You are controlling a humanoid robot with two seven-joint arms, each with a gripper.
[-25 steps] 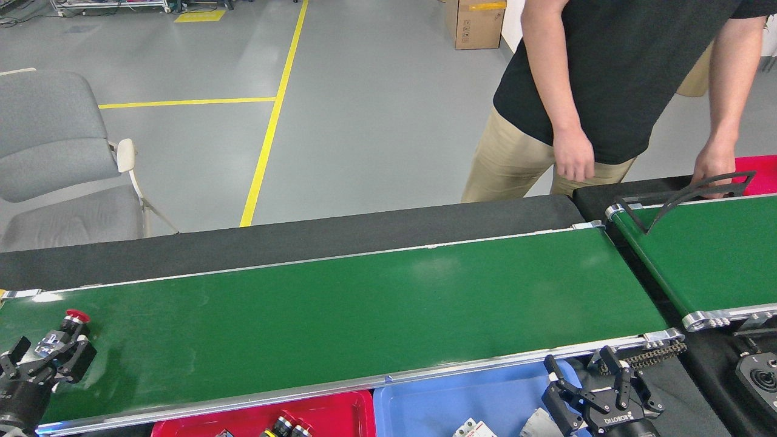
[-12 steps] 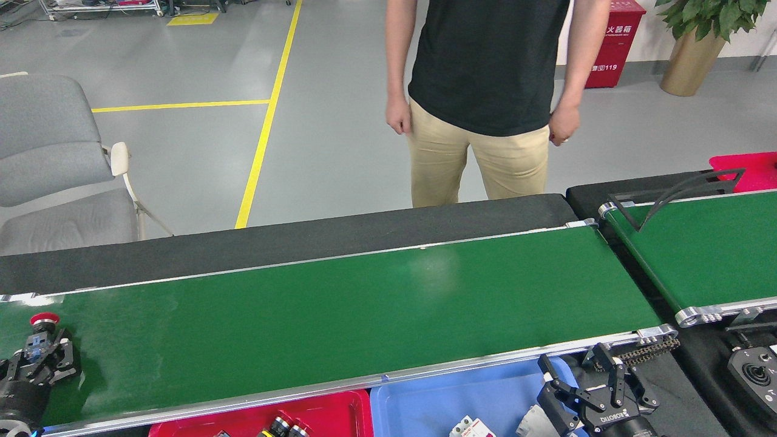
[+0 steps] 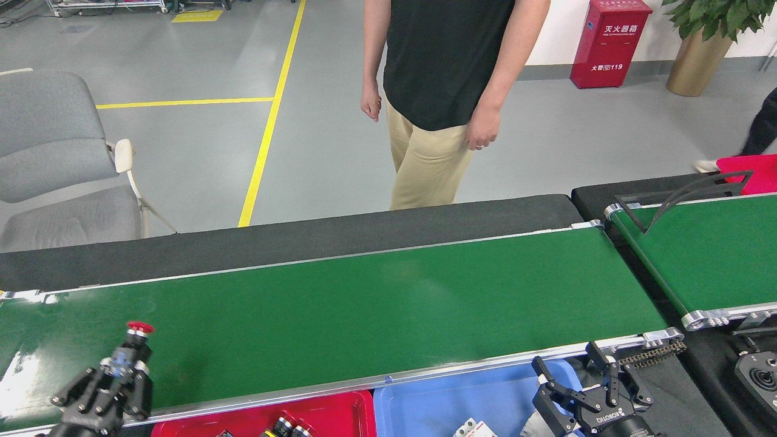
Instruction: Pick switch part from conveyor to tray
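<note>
From the head view, the conveyor (image 3: 364,303) is a long, wide, shiny green belt with thin silver rails. The left gripper (image 3: 124,369), black with jointed metal fingers, is closed around the switch part (image 3: 135,340), a small dark piece with a round red cap on top, held over the left end of the belt. The right gripper (image 3: 573,373) is black too, and its fingers stand apart with nothing between them, above the smooth blue tray (image 3: 437,403). A red tray (image 3: 328,413) sits beside the blue one. Behind the belt is a dark strip of table (image 3: 273,240). A person (image 3: 443,97) stands on the smooth grey floor (image 3: 194,145), which has yellow lines. A soft grey chair (image 3: 54,158) is at the left.
</note>
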